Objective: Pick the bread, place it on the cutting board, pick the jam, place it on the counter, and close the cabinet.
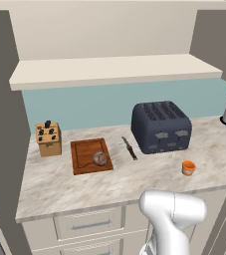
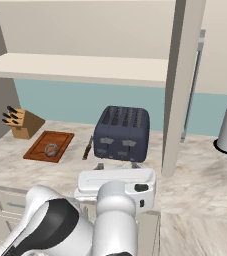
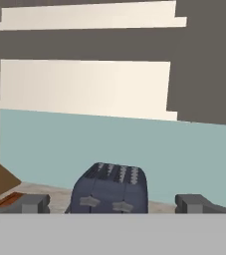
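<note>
My tool [image 3: 112, 204] stands wide open and empty, since the bread [image 1: 100, 158] rests on the cutting board [image 1: 82, 157] and the jam [image 1: 188, 168] on the counter [image 1: 84, 187], leaving the cabinet [image 2: 182, 85] door open.

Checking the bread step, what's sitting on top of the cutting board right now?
A small round loaf of bread rests on the cutting board, toward its near right corner. The wood directly under the loaf is hidden.
</note>
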You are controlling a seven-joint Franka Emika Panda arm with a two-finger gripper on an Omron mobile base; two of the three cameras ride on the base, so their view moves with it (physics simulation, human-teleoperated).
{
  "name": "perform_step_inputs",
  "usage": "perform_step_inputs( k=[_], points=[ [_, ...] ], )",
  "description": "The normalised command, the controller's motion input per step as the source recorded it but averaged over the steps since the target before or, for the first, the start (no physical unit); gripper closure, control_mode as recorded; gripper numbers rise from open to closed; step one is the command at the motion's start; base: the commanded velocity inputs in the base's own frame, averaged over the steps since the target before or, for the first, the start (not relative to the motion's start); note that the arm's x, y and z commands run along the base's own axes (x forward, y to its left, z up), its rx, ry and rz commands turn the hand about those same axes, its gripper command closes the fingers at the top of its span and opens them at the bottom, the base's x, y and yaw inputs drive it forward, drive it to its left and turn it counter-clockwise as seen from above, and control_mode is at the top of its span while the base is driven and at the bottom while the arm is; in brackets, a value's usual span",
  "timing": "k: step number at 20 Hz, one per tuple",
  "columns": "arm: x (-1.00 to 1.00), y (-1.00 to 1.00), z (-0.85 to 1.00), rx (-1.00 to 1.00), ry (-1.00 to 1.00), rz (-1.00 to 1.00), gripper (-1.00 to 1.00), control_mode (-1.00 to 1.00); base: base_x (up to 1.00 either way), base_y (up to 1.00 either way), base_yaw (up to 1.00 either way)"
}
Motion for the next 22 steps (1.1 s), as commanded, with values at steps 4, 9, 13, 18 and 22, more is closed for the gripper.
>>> perform_step_inputs(
  k=[4,9,13,18,22],
  points=[
    [-0.19,0.0,0.0,0.0,-0.07,-0.01,-1.0,-1.0,0.0,0.0,0.0],
    [-0.24,0.0,0.0,0.0,-0.08,-0.01,-1.0,-1.0,0.0,0.0,0.0],
    [-0.2,0.0,0.0,0.0,-0.07,-0.01,-1.0,-1.0,0.0,0.0,0.0],
    [-0.2,-0.04,0.03,0.0,-0.05,-0.03,-1.0,-1.0,0.0,0.0,0.0],
    [-0.2,-0.07,0.02,0.0,-0.03,-0.04,-1.0,-1.0,0.0,0.0,0.0]
  ],
)
